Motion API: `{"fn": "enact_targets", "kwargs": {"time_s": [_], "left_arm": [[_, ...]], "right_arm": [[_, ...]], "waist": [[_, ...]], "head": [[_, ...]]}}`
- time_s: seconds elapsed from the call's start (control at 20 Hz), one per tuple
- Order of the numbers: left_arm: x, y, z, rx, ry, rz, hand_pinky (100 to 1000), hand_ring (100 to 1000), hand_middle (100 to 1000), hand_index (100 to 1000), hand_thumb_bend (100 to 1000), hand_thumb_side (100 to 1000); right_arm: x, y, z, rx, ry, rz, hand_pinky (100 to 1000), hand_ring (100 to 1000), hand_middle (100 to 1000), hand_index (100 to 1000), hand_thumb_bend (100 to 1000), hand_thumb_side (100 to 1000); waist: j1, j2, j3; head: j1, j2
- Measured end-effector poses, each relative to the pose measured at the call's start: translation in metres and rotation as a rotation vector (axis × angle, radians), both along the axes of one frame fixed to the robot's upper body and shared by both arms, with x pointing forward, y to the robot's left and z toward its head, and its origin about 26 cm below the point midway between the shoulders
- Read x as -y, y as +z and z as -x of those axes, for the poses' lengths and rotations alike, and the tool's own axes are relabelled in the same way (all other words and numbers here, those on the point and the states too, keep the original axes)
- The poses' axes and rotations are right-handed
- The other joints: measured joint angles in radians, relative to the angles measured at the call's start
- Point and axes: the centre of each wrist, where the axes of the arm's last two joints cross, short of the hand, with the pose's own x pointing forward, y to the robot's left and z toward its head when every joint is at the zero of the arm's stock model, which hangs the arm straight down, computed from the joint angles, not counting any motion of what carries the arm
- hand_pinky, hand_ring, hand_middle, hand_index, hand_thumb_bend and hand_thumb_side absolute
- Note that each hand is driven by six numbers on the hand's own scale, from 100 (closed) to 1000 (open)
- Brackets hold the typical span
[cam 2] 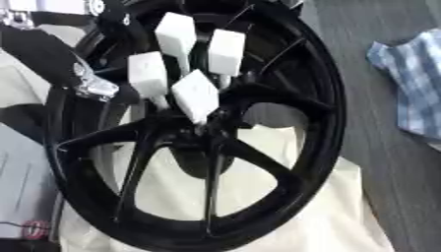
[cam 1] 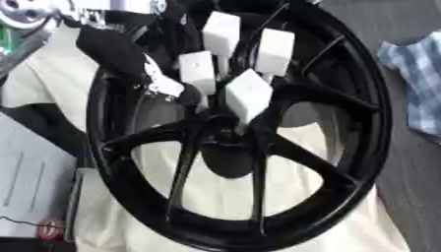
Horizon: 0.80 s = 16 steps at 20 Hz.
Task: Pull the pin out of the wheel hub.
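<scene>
1. Lying nearest you is the cream cloth [cam 1: 215, 197] under the black wheel hub [cam 1: 362, 147], whose spokes meet at the dark centre [cam 1: 226, 147]
2. At your left edge sits a grey flat box [cam 1: 30, 182] with a small red-and-white thing [cam 1: 53, 227] by its near corner
3. Above the centre you see four white blocks [cam 1: 248, 94] on thin stems, clustered over the spokes; which is the pin you cannot tell
4. Your left hand [cam 1: 116, 51] comes in from the upper left, black with a silver part, beside the blocks; whether its fingers hold anything you cannot tell
5. Farther right lies a blue checked cloth [cam 1: 422, 74] on the grey table [cam 1: 413, 197]
</scene>
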Motion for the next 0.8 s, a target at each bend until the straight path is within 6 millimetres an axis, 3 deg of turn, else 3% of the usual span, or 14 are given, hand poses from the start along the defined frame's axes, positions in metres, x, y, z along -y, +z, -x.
{"fn": "enact_targets", "kwargs": {"time_s": [0.8], "left_arm": [[0.001, -0.008, -0.014, -0.011, 0.043, -0.002, 794, 756, 679, 801, 539, 589]], "right_arm": [[-0.001, -0.002, 0.0, -0.005, -0.001, -0.009, 928, 844, 641, 762, 100, 489]], "waist": [[-0.002, 0.008, -0.008]], "head": [[0.009, -0.002]]}}
